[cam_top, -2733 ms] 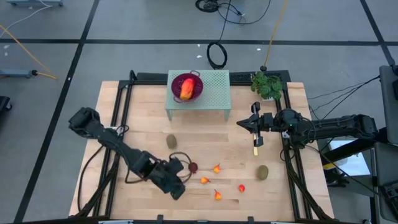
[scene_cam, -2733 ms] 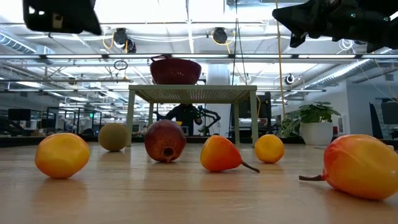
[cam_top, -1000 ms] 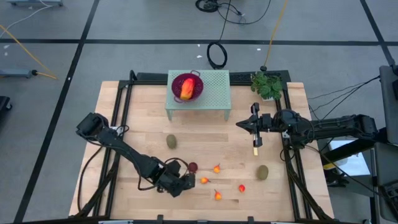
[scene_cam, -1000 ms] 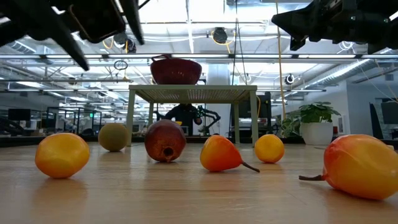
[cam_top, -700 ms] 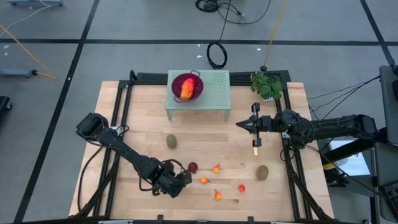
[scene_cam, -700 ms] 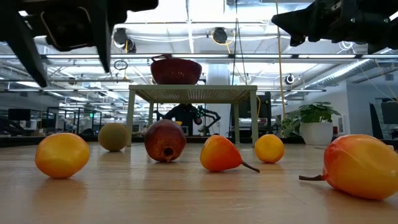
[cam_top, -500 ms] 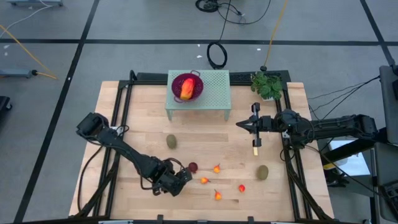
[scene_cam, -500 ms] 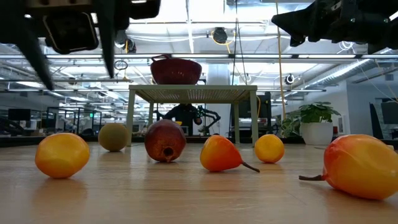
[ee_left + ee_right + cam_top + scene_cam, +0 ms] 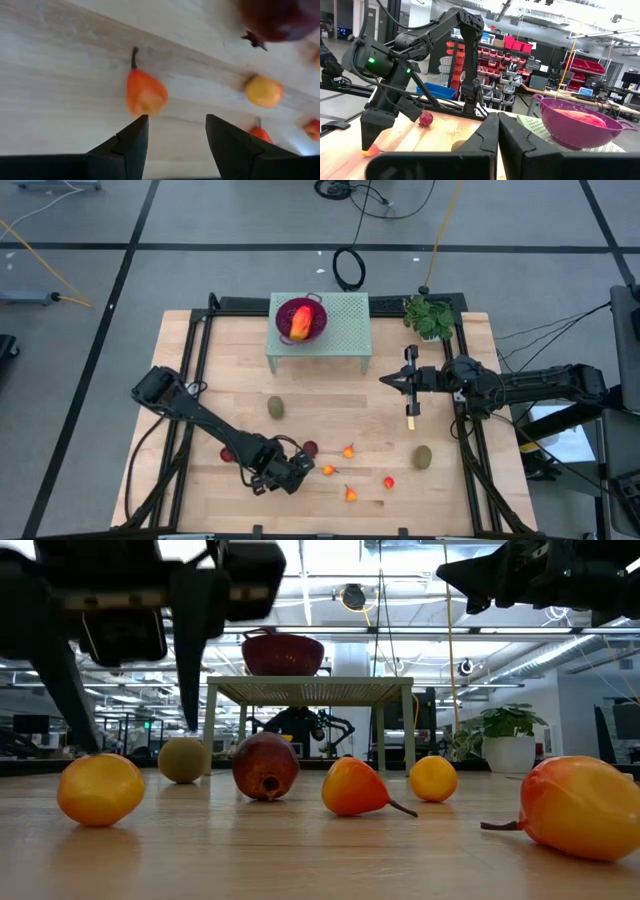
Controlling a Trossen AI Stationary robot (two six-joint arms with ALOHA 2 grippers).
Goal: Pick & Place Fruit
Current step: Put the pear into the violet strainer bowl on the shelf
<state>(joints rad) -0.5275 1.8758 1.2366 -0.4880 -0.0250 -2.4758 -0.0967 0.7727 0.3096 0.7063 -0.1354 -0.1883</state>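
We see the left gripper (image 9: 292,471) low over the front of the table (image 9: 330,405), its fingers (image 9: 134,142) parted and empty. In the left wrist view a small orange pear-shaped fruit (image 9: 144,93) lies on the wood just ahead of the gap between the jaws, untouched. In the high view the orange fruit (image 9: 328,470) nearest the gripper sits at its three o'clock, with a dark red ball (image 9: 310,448) close at about one o'clock.

More tiny orange-red fruits (image 9: 349,451) lie scattered further toward three o'clock. A second dark red ball (image 9: 227,452) lies beside the left arm, at about ten o'clock of the gripper. One brown-green oval (image 9: 276,408) lies near the table's middle, another (image 9: 424,455) toward the right edge.

The big red-orange fruit (image 9: 299,324) rests in the purple bowl (image 9: 301,319) on the green stand (image 9: 345,328) at the table's twelve o'clock. The right gripper (image 9: 409,380) hangs at the table's three o'clock, jaws closed. A potted plant (image 9: 430,316) stands in the far right corner.

We can read no writing.
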